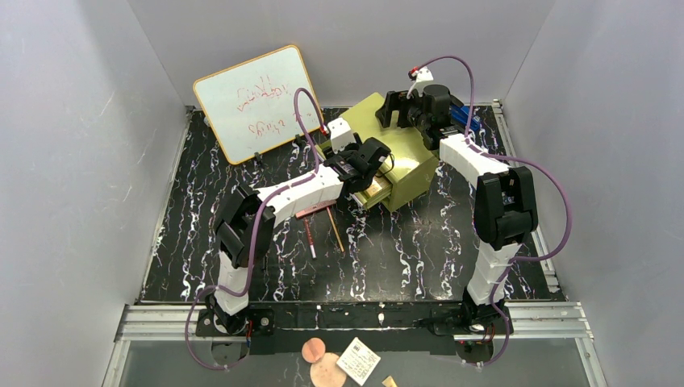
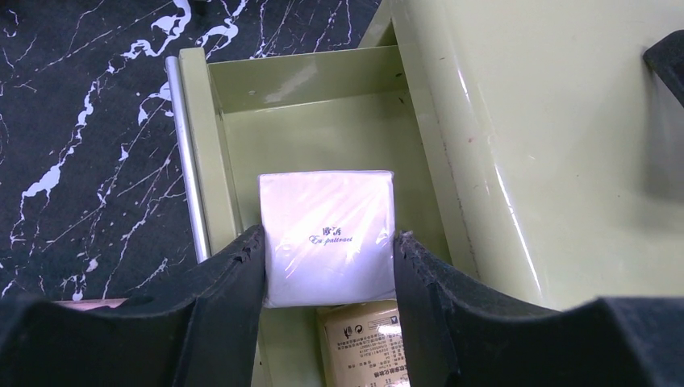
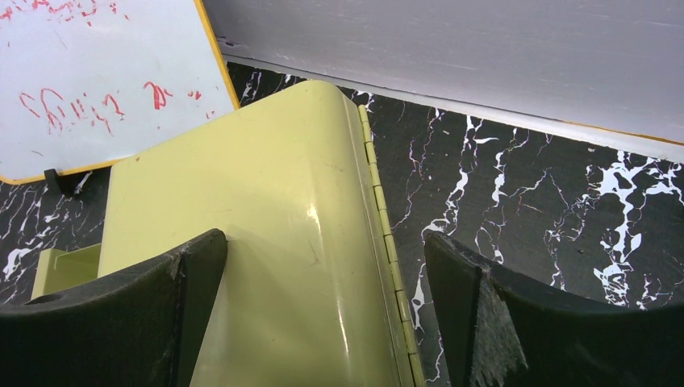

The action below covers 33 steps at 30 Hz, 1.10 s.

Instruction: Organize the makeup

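My left gripper [image 2: 329,242] is shut on the small white square box [image 2: 327,234], one finger against each side, and holds it over the open drawer [image 2: 306,89] of the olive-yellow chest [image 1: 403,157]. A tan printed package [image 2: 367,343] lies in the drawer under the box. In the top view the left gripper [image 1: 373,159] is at the chest's front. A thin pink case [image 1: 314,211], a dark-red pencil [image 1: 310,238] and a tan pencil [image 1: 336,230] lie on the table in front of the chest. My right gripper [image 3: 323,250] is open over the chest's back hinged edge [image 3: 379,185], and also shows in the top view [image 1: 397,105].
A whiteboard with red writing [image 1: 258,101] leans at the back left and shows in the right wrist view [image 3: 81,81]. The black marbled table [image 1: 403,258] is walled in on three sides. Round tan discs and a white card [image 1: 357,360] lie below the front rail.
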Each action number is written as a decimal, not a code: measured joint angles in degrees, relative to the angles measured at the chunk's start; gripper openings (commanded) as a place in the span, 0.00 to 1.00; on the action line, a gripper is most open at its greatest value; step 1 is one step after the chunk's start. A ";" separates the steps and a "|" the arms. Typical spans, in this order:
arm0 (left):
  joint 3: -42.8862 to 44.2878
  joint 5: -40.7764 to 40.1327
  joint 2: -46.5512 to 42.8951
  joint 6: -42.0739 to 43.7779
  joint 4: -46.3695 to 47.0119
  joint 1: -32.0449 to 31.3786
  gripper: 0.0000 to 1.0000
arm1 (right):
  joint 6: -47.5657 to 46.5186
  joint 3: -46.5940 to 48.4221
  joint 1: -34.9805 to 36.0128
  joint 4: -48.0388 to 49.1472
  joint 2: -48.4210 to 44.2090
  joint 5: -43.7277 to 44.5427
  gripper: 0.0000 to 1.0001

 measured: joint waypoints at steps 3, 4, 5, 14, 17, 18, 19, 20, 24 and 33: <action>0.00 0.20 0.00 -0.02 -0.02 0.00 0.53 | 0.00 0.00 0.00 0.00 0.00 0.00 0.99; 0.00 0.22 0.00 0.00 -0.02 0.00 0.57 | 0.00 0.00 0.00 0.00 0.00 0.00 0.99; 0.00 0.20 0.00 -0.02 -0.04 0.00 0.61 | 0.00 0.00 0.00 0.00 0.00 0.00 0.99; 1.79 0.11 0.00 0.63 -0.74 0.37 0.74 | -0.02 0.04 0.00 -0.04 0.02 -0.04 0.99; 2.34 -0.15 0.00 1.36 -1.18 0.55 0.74 | -0.02 0.07 0.00 -0.04 0.02 -0.04 0.99; 2.62 -0.37 -0.04 1.86 -1.46 0.57 0.74 | -0.02 0.07 0.00 -0.04 0.02 -0.04 0.99; 2.86 -0.57 -0.07 2.29 -1.55 0.57 0.74 | 0.00 0.07 0.00 -0.04 0.02 -0.04 0.99; 3.06 -0.83 -0.22 2.78 -1.60 0.59 0.74 | -0.02 0.07 0.00 -0.04 0.02 -0.04 0.99; 3.15 -2.29 -2.69 6.08 -1.73 0.59 0.77 | -0.02 0.07 0.00 -0.04 0.02 -0.04 0.99; -4.50 2.45 -24.17 29.07 0.17 2.21 0.98 | -0.02 0.07 0.00 -0.07 -0.04 -0.02 0.99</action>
